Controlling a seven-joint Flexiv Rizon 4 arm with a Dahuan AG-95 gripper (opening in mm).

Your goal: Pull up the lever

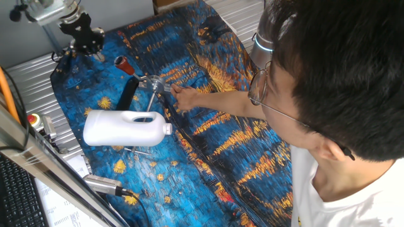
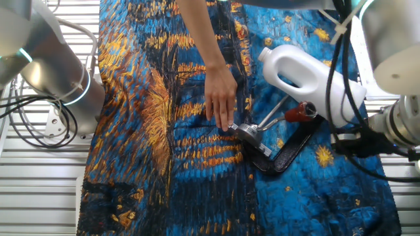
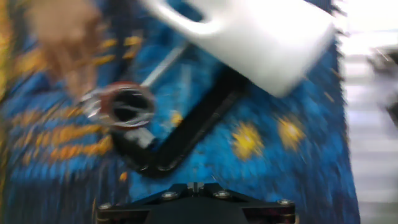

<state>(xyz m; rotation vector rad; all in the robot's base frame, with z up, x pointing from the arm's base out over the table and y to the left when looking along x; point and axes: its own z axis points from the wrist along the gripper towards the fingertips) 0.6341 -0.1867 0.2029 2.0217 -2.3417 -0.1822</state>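
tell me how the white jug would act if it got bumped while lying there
The jug lies on its side on the cloth, so it may roll or slide rather than tip. It looks like thin hollow plastic, probably light for its bulk if empty; its contents can't be seen. It partly covers the lever, so shifting it could nudge the rod.

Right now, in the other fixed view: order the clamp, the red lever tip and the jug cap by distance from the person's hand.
1. Clamp: at the fingertips of the hand, just below.
2. Red lever tip: farther right, against the jug.
3. Jug cap: up and right. Close to the tip's distance, so 2 and 3 are a loose call.
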